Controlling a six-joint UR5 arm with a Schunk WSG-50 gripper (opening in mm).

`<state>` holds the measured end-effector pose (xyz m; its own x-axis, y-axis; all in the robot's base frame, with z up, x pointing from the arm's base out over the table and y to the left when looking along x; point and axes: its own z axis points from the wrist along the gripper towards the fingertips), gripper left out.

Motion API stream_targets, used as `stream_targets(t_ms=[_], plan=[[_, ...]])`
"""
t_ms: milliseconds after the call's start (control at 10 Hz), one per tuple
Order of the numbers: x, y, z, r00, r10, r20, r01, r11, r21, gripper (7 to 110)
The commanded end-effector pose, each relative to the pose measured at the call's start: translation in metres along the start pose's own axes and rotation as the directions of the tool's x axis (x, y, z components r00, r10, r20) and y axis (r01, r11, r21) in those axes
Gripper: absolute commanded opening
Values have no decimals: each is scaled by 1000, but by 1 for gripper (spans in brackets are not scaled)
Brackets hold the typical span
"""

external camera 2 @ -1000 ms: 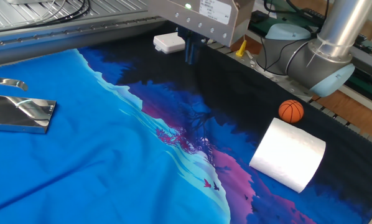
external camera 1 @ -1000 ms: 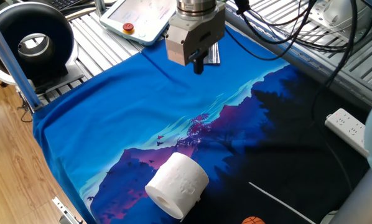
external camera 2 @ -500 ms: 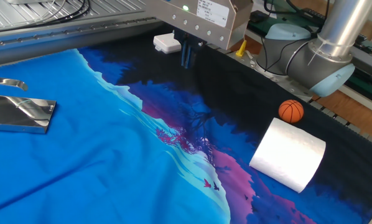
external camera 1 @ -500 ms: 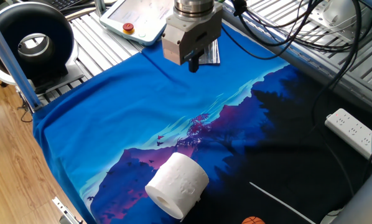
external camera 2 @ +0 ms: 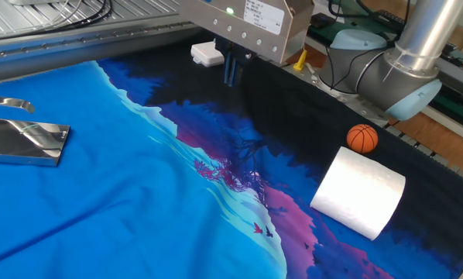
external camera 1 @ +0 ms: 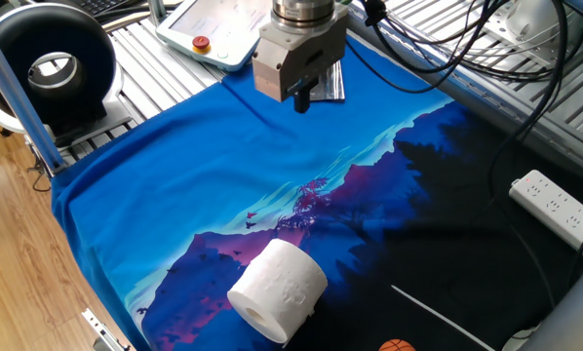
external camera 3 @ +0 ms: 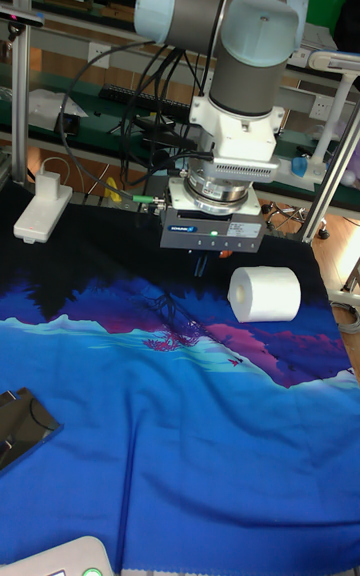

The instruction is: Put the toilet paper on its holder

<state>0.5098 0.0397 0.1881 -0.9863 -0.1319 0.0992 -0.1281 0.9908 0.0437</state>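
Fingers [external camera 2: 231,71] closed, empty, hanging over mid bench cloth [external camera 2: 138,201]; toilet paper [external camera 2: 358,192] well apart, holder [external camera 2: 22,142] far side.

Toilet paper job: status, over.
Gripper shut, empty, hanging high over the cloth. Toilet paper on its side, untouched, beside a small orange ball. Holder bare at the far end. Nothing between.

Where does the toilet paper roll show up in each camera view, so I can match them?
One fixed view: toilet paper at bottom centre, lying on its side.
The other fixed view: right side, just below the small orange ball.
Tall fixed view: right of centre, beside the pincer.
Shared landmark: the blue mountain-print cloth under it.
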Motion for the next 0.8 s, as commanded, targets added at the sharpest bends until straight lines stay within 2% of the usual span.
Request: stream_targets(t_ms=[0, 200, 400, 500, 700], plan=[[-2, 3, 0, 1000, 3, 7, -3, 1000, -17, 7], [-2, 3, 0, 1000, 4, 5, -3, 1000, -14, 7], [2, -4, 0, 1000, -10, -11, 10, 1000, 13, 7], [3, 0, 0, 999, -31, -13, 31, 1000, -6, 7], [9, 2, 0, 998, -49, -35, 49, 999, -13, 7]])
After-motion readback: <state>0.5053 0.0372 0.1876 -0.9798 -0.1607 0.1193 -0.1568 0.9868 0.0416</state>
